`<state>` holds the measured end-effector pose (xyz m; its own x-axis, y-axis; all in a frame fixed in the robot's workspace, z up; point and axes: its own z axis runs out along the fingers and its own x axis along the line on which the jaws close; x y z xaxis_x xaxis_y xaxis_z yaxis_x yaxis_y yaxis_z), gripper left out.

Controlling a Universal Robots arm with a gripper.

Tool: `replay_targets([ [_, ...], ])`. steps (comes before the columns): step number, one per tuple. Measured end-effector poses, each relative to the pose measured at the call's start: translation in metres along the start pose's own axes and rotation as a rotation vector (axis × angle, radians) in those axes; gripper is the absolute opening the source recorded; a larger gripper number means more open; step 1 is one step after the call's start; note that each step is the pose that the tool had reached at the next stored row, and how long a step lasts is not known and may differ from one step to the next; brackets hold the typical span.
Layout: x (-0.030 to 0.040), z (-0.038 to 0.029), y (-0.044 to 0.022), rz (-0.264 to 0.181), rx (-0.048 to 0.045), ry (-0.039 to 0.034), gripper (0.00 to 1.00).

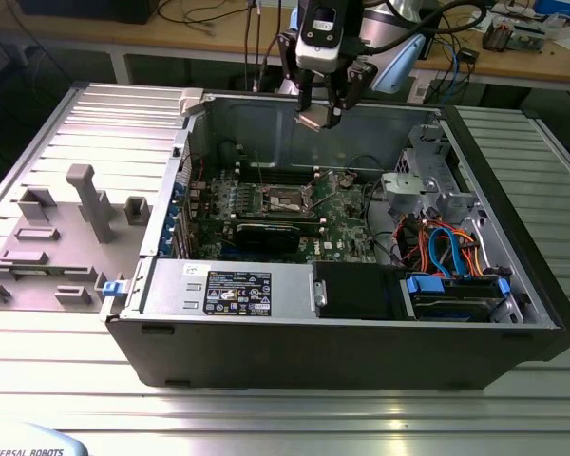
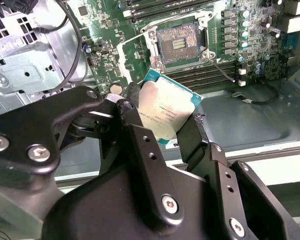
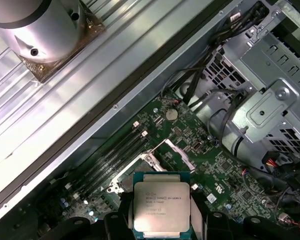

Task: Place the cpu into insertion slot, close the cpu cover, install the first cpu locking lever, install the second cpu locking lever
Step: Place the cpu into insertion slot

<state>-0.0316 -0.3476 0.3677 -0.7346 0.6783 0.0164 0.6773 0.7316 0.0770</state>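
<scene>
Item: cpu (image 2: 167, 112); flat square chip with a metal lid, judged light and stiff; smooth top likely slippery, underside likely fragile, so best taken by two opposite edges. Holder: end effector (image 3: 162, 214), fingers clamped on those edges. Location: aloft over the open computer case (image 1: 266, 351) on the bench (image 1: 513, 399), well apart from the insertion slot (image 2: 179, 42); slot bare; cpu cover (image 2: 132, 56) raised beside it.
</scene>
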Motion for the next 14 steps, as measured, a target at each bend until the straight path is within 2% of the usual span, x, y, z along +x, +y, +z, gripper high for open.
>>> replay_targets([
  [14, 0.0, 0.0005, 0.0, 0.045, -0.0007, -0.0035, 0.54],
])
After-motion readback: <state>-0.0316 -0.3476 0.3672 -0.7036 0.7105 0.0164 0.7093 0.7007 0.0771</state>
